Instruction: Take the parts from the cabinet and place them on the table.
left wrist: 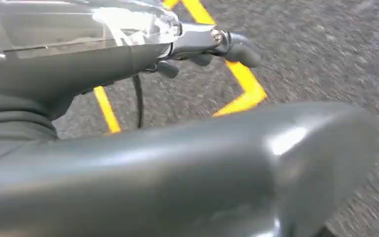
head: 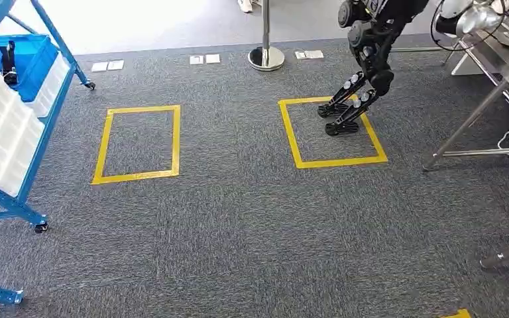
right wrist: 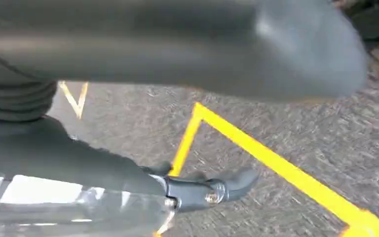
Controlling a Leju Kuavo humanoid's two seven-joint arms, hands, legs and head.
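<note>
Two yellow tape rectangles [head: 138, 144] mark the grey carpet [head: 238, 225] ahead of me. At far left stands the blue cabinet [head: 13, 199] (a wheeled rack) holding white bins [head: 0, 132] and a blue bin [head: 30, 56]; I cannot see what is inside them. My left hand [left wrist: 212, 47] and right hand [right wrist: 207, 190] are both open and empty.

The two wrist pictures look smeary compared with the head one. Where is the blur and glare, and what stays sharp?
Head view: sharp and evenly lit; the yellow tape rectangle on the grey carpet is crisp. Left wrist view: the thick grey thumb is a soft out-of-focus mass, glare flares on the shiny silver hand, and the carpet streaks at the right edge. Right wrist view: the grey thumb is blurred, yet the yellow tape line stays readable.
</note>
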